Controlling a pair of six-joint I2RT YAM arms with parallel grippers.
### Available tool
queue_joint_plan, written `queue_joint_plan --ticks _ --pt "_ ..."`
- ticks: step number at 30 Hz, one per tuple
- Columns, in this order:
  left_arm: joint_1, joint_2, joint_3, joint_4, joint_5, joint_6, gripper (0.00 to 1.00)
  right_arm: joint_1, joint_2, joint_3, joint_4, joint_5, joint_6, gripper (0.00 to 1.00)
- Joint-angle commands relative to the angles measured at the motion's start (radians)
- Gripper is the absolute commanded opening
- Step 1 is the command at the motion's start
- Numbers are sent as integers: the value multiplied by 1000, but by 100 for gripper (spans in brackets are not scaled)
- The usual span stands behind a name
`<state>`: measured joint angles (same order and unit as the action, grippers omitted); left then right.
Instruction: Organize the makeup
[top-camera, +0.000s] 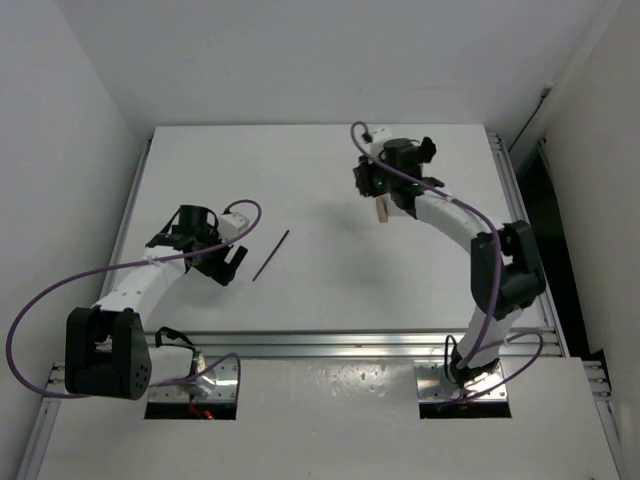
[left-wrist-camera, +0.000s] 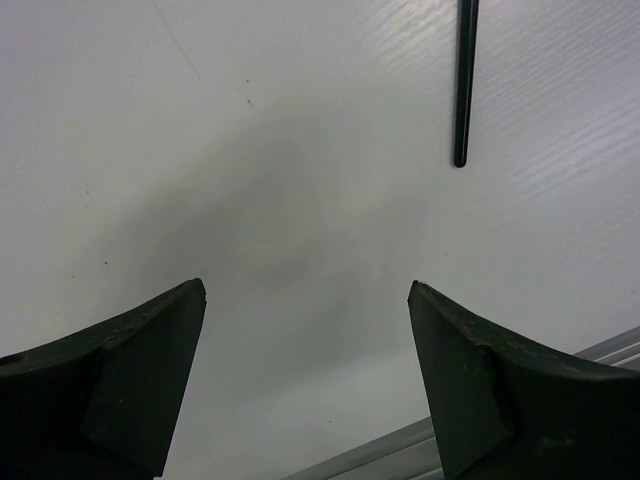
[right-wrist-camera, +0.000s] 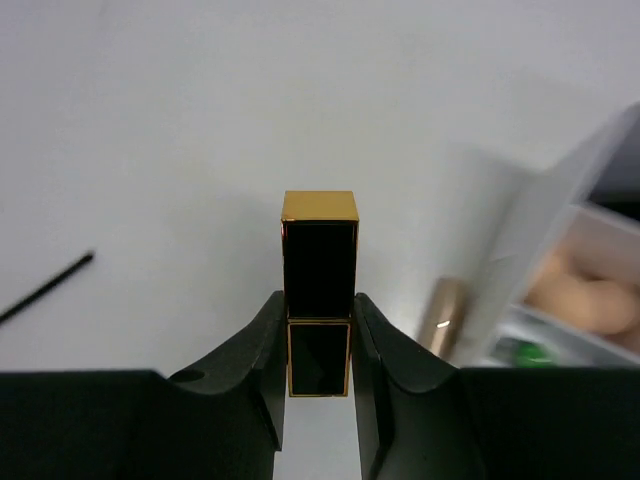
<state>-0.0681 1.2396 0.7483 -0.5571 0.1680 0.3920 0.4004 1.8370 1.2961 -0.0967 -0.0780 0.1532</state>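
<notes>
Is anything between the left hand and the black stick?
No. Only bare table separates the open left hand from the stick, clearest in the left wrist view.

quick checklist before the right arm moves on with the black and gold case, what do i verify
1. Grip: right end effector shut on the black-and-gold case, one finger on each side of its lower half: ok.
2. Case alignment: in line with the fingers, gold end pointing away from them: ok.
3. Drop spot: compartmented box shows at the right edge of the right wrist view, blurred; whether it has a free compartment: cannot tell.
4. Left end effector open, nothing between its fingers: ok.
5. Thin black stick lies flat on the table, apart from the left fingers: ok.
</notes>
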Motion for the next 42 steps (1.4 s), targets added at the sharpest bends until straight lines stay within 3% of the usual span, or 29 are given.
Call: queue_joint_plan --ticks 1,8,30,35,38,39,42 --pt "22 -11 5 19 4 10 89 -87 -112 -131 421 17 33 0" --pt "22 -11 5 19 4 10 89 -239 -127 -379 831 116 14 0" --pt "22 -2 5 19 4 10 89 -308 27 -552 1155 83 75 0" --pt "22 -2 5 19 4 10 89 -308 30 -569 1161 84 88 0" --pt "22 -2 5 19 4 10 89 -309 24 -592 1164 83 103 17" --pt "22 -2 5 19 4 10 89 -311 15 -604 1166 84 112 27" --pt "22 -2 5 19 4 10 89 -310 -14 -621 1164 84 120 41"
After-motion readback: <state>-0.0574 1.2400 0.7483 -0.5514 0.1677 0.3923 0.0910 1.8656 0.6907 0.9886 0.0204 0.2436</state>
